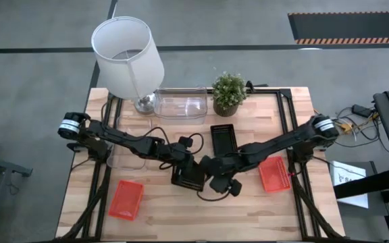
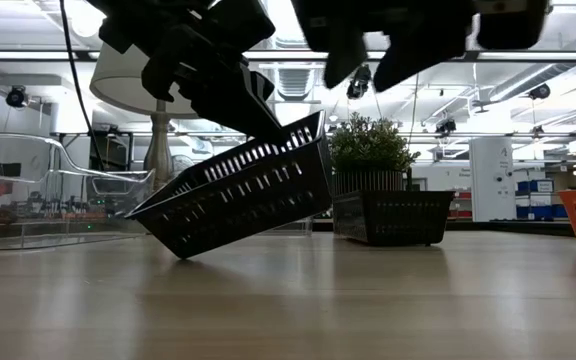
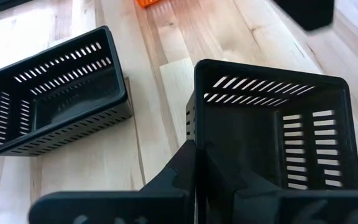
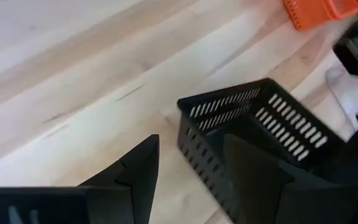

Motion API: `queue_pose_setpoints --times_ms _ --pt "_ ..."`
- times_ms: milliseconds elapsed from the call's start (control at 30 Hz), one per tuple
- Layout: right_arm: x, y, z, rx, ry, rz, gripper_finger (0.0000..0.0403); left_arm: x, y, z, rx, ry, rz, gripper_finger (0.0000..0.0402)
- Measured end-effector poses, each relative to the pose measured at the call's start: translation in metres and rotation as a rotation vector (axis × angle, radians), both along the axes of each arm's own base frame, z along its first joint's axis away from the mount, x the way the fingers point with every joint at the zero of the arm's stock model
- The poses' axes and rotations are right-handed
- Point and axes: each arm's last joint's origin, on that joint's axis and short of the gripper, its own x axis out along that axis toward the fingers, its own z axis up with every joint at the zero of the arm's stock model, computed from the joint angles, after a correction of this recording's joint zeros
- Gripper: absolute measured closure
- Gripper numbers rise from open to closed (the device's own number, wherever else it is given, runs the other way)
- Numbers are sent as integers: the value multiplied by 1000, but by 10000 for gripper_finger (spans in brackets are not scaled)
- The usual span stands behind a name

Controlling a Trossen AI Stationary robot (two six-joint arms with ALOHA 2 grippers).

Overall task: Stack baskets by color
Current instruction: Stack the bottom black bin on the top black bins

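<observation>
My left gripper (image 3: pixel 197 168) is shut on a black basket (image 2: pixel 243 190), which is tilted with one bottom edge (image 2: pixel 178 250) on the table. My right gripper (image 2: pixel 363 75) hangs open just above and beside that basket; in the right wrist view its fingers stand apart over the basket's corner (image 4: pixel 229 115), and I see no touch. A second black basket (image 1: pixel 222 138) rests flat on the table farther back. Two red-orange baskets (image 1: pixel 125 200) (image 1: pixel 273 173) lie near the front left and at the right. Clear baskets (image 1: pixel 181 104) (image 1: pixel 127 154) sit at the back and left. My left gripper pinches one side wall of the black basket at its rim (image 3: pixel 196 134), one finger inside and one outside. The fingers slant down from the table's left side. The basket is tipped up on the held side, with its opposite bottom edge on the table.
A white lampshade on a metal base (image 1: pixel 127 50) and a potted green plant (image 1: pixel 229 93) stand at the table's back edge. Bare wood lies along the front between the red-orange baskets.
</observation>
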Motion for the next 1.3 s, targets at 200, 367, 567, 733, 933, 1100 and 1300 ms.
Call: queue_pose_setpoints --times_ms 200,367,567,733,933,1100,1300 --pt "22 -5 -3 -65 -5 55 230 0 1 0 -3 0 5 401" --pt "28 -8 -8 -117 50 84 236 -2 1 -2 -28 25 6 401" --pt "32 -7 -17 -141 70 108 250 -3 -1 -4 -86 48 -5 401" --pt "37 -6 -25 -154 61 133 263 -4 -2 -4 -110 60 -31 401" --pt "40 -5 -25 -137 17 146 274 -4 -3 -4 -123 63 -81 398" --pt "42 -3 -29 -93 10 154 283 -4 -3 -3 -113 60 -93 379" --pt "46 -2 -41 -87 27 149 294 -5 -3 -5 -95 63 -105 371"
